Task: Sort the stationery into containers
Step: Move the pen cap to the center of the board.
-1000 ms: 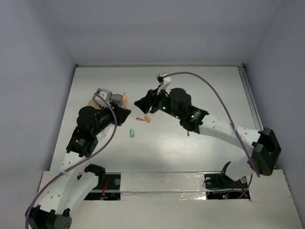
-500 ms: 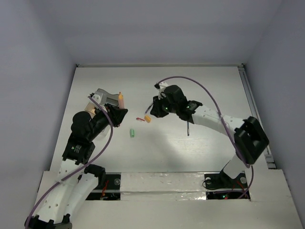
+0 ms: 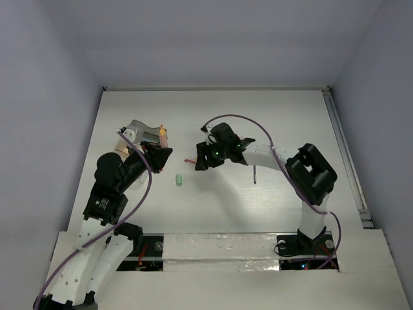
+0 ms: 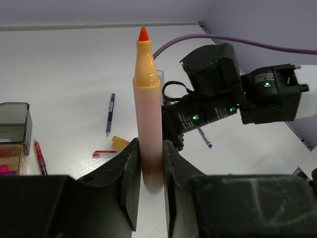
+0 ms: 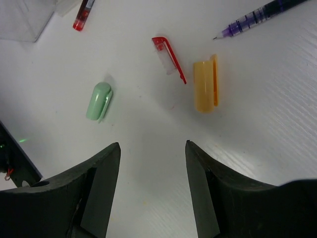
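Room: pale lilac-grey walls close in on three sides, and the light is flat and even.
Surface: a white table with faint plank lines. A metal rail runs down its right edge and a taped white ledge crosses the near side above the arm bases.
Left gripper: clamped on a peach highlighter. The highlighter stands upright between the fingers, uncapped, with its orange tip on top.
Right gripper: fingers apart with nothing between them, hanging low over the middle of the table.
Containers: a clear-grey box joined to a tan part, at the left of the table just beyond the left gripper. Something pink shows in the tan part.
Under the right gripper: a mint-green cap, a red clip cap and an orange cap lie loose on bare table. The red and orange caps are near each other and the green one sits apart.
Pens: a purple pen lies beyond the orange cap. A red pen lies just beside the containers. A blue pen lies under the right arm's forearm.
Cables: a purple cable loops over each arm.
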Motion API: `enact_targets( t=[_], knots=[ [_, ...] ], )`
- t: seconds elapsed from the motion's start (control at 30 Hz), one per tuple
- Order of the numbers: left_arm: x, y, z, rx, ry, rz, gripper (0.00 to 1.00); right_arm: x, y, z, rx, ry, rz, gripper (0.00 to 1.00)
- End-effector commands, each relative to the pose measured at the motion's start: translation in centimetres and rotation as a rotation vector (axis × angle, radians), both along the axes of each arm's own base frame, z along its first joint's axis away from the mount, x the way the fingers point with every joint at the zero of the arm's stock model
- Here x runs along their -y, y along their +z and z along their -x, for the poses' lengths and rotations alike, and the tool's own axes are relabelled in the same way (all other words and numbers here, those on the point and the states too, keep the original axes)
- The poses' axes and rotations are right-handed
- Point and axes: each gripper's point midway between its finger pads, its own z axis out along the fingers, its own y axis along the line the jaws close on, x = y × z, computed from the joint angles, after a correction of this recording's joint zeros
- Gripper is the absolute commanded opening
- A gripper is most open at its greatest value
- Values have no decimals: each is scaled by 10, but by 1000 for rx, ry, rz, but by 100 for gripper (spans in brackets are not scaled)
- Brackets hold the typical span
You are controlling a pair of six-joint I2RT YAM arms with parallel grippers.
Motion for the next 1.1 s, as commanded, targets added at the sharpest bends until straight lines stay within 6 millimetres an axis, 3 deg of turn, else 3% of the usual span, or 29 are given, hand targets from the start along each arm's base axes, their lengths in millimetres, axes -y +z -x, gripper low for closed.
enact_targets(
  t=[0.0, 0.23, 0.37, 0.53, 0.6, 0.63, 0.7, 0.93, 1.07],
  knots=[
    [0, 19, 1, 63, -7, 10, 0, -19, 14, -23, 36, -30, -63, 61],
    [-2, 18, -1, 61, 3, 8, 0, -27, -1, -33, 16, -67, -76, 52],
    [-2, 17, -2, 59, 6, 6, 0, -10, -8, -50, 78, -171, 7, 42],
    [-1, 16, -3, 54, 1, 5, 0, 7, -23, -45, 74, -133, 134, 46],
    [0, 18, -1, 63, -7, 7, 0, 4, -27, -42, 68, -91, 138, 51],
    [0, 19, -1, 66, -10, 10, 0, 8, -37, -41, 56, -84, 173, 52],
    [1, 18, 0, 64, -16, 11, 0, 7, -37, -49, 80, -92, 187, 53],
    [-1, 17, -2, 60, -7, 10, 0, -4, -46, -59, 120, -10, 202, 52],
    [-2, 18, -2, 63, -5, 9, 0, 1, -50, -57, 120, 1, 231, 30]
  ],
)
